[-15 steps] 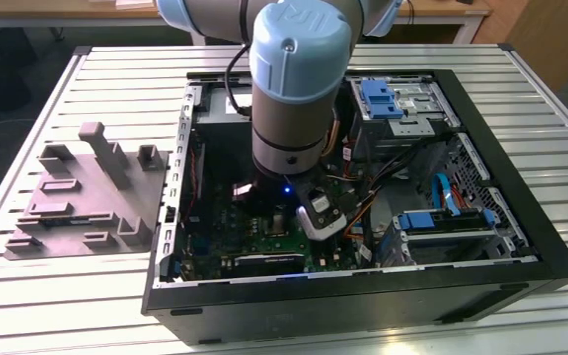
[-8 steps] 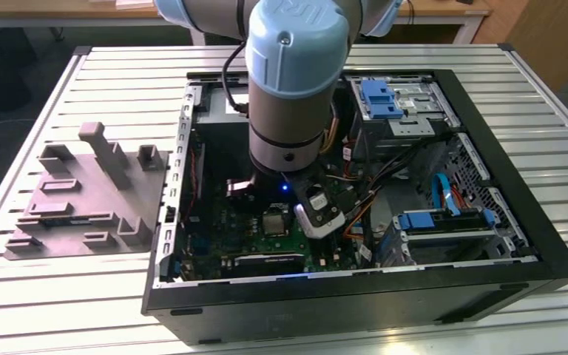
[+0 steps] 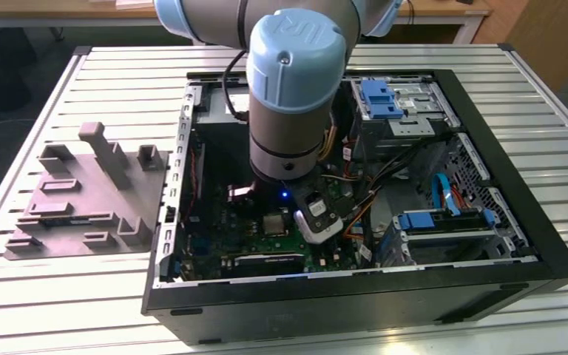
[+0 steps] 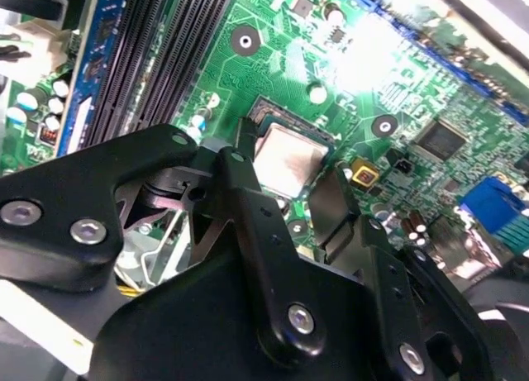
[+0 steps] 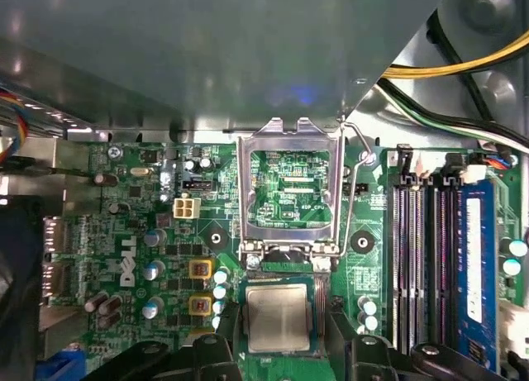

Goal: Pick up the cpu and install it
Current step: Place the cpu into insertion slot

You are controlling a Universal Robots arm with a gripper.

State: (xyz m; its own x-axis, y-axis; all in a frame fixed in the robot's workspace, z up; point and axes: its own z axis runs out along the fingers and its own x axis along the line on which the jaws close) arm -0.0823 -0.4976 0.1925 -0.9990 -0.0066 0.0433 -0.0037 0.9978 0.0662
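Plainly the cpu (image 5: 278,316) lies flat in its socket (image 5: 320,302) on the green board (image 5: 132,224), whose metal frame (image 5: 289,133) is tipped up out of the way to leave it bare; the claw (image 5: 281,338) straddles it, fingers (image 5: 225,335) apart (neither looks to touch)

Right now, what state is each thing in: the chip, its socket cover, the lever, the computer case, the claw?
cpu: lying flat in the socket, metal top up.
socket frame: open, standing up off the board.
socket lever: unlatched, standing up beside the frame.
computer case: side off, insides exposed.
claw: low inside the case, right above the cpu.
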